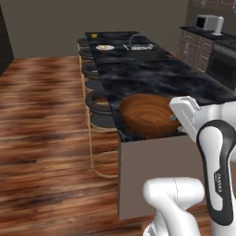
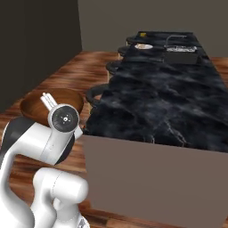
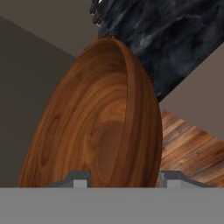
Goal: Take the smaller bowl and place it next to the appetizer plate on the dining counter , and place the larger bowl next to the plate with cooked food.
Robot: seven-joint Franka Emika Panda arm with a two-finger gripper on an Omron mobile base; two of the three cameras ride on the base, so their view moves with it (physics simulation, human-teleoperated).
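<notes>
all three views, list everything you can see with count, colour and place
larger bowl: 1, dark reddish-brown wood grain, held in the gripper at the near end of the dining counter
dining counter: 1, black marble top with white veins, runs away from the robot
stools: a row, black seats with gold legs, along the counter's left side
plate with cooked food: 1, white, far end of the counter
sink: 1, dark, far end of the counter
floor: brown wood planks
gripper: 1, dark tips either side of the bowl's rim

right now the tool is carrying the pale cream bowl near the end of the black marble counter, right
Not quite: the tool is carrying the larger bowl, dark brown wood, not the cream one. The hand view shows its rim between the fingertips. It is near the end of the dining counter.
</notes>
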